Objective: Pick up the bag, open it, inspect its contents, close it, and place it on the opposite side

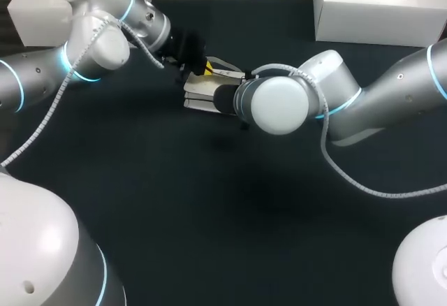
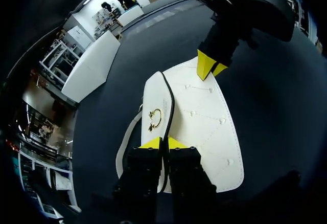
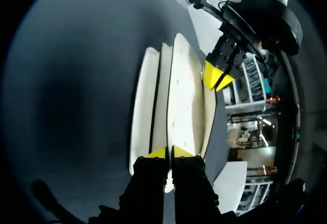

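A white bag [image 2: 204, 121] with a gold clasp [image 2: 155, 119] and a dark-edged flap sits at the back middle of the dark table [image 1: 209, 201]. My left gripper [image 2: 163, 143] is shut on the flap's dark edge at one end of the bag. At the opposite end my right gripper [image 3: 167, 152] is shut on a white panel of the bag [image 3: 181, 91]. Each wrist view shows the other gripper's yellow tips at the far end: the right gripper [image 2: 209, 68] and the left gripper [image 3: 217, 75]. In the head view the bag [image 1: 209, 93] lies between the left gripper [image 1: 202, 68] and the right arm's wrist [image 1: 279, 103], which hides its fingers.
A large white box [image 1: 377, 5] stands at the back right of the table and another white box [image 1: 42, 5] at the back left. Dark table surface stretches in front of the bag towards me.
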`<action>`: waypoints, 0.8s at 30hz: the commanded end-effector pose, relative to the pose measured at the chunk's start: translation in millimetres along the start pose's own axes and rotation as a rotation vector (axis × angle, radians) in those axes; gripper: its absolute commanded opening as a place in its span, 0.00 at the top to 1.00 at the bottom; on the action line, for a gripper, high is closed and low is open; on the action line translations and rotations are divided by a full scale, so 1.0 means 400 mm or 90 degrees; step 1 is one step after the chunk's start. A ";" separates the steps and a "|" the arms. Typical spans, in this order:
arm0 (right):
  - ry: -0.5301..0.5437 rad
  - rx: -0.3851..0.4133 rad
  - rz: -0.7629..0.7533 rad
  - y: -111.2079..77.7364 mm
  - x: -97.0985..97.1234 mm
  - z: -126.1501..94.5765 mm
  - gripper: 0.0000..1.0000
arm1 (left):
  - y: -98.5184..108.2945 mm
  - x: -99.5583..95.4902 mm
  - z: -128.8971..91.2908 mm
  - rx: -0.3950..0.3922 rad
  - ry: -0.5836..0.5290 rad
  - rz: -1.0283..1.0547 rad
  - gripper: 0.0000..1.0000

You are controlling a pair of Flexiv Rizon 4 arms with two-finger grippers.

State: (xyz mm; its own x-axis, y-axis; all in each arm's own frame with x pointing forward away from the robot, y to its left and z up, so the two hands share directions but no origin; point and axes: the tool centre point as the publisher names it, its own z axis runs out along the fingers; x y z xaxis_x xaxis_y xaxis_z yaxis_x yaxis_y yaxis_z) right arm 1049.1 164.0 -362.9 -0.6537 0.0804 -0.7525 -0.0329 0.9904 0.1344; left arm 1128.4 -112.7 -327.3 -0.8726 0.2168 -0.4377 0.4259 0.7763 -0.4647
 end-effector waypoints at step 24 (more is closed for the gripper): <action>-0.001 0.002 0.000 -0.003 0.010 0.001 1.00 | 0.008 -0.032 -0.023 -0.002 0.053 -0.079 0.54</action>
State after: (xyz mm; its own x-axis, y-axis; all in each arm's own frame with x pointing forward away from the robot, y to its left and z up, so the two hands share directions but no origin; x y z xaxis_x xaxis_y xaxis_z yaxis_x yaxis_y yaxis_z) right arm 1047.6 163.0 -365.0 -0.6566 0.0786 -0.7501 -0.0318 0.9908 0.1316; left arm 1148.7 -106.5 -313.6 -0.9402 0.1881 -0.2840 0.3145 0.7996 -0.5116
